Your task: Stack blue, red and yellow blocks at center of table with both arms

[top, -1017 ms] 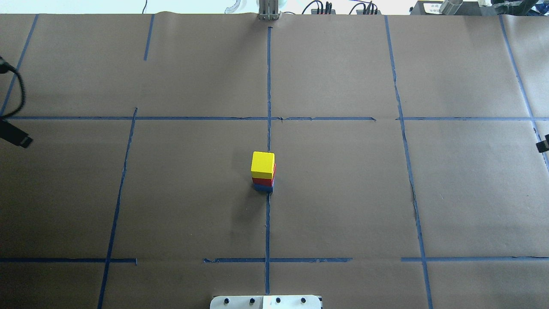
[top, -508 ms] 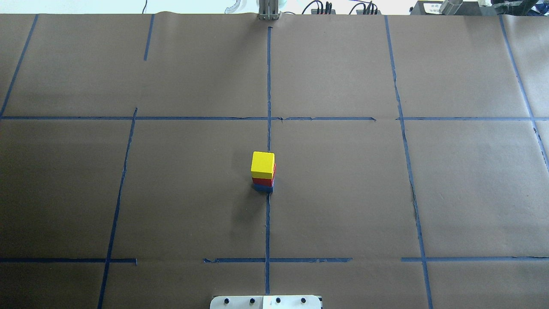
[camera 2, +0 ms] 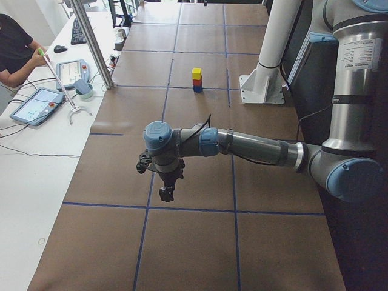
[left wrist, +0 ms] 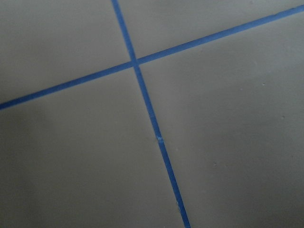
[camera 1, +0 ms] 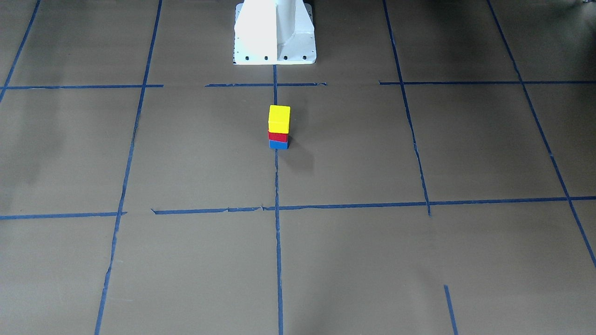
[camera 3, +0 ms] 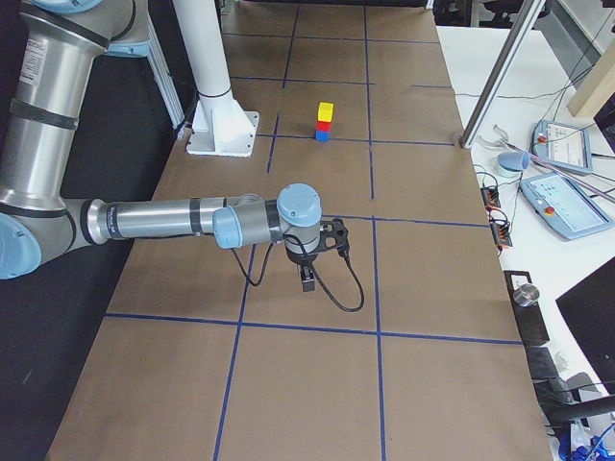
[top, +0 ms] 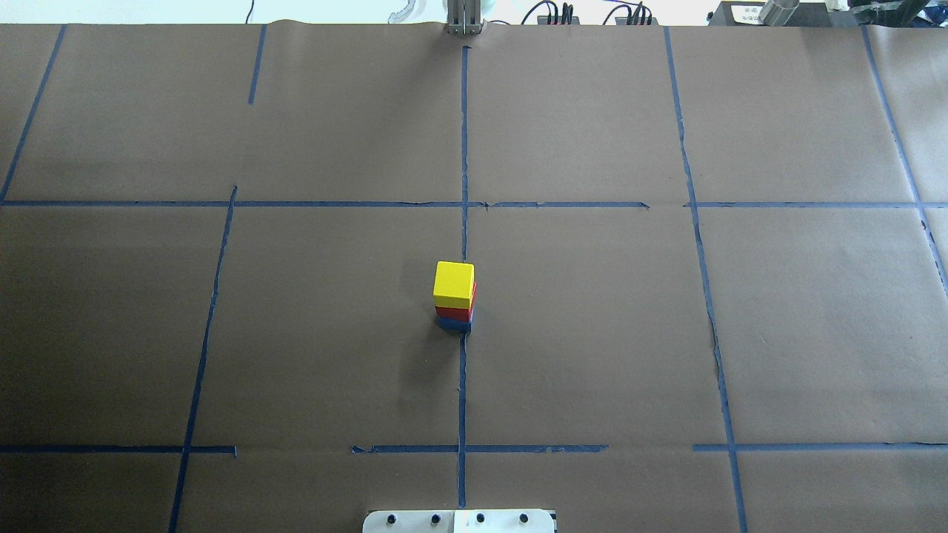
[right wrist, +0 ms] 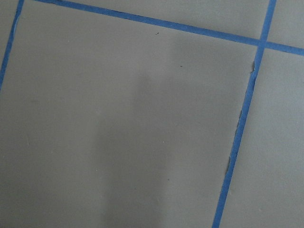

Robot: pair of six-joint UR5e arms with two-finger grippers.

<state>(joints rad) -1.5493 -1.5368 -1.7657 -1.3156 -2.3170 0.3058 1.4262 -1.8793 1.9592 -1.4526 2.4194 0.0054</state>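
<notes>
A yellow block (top: 453,283) sits on a red block (top: 455,313), which sits on a blue block (top: 453,324). The stack stands upright on the centre tape line and also shows in the front-facing view (camera 1: 279,125). My left gripper (camera 2: 165,194) shows only in the exterior left view, far from the stack and above the table near its left end. My right gripper (camera 3: 307,280) shows only in the exterior right view, near the right end. I cannot tell whether either is open or shut. Both wrist views show only brown paper and blue tape.
The white robot base (camera 1: 274,32) stands behind the stack. Blue tape lines (top: 463,385) cross the brown paper. A metal pole (camera 2: 91,42), tablets (camera 2: 36,104) and an operator (camera 2: 15,51) are beside the table on a white bench.
A second ago both grippers showed at the left and right edges of the overhead view. They have since moved outward, out of that view. The stack has not moved.
</notes>
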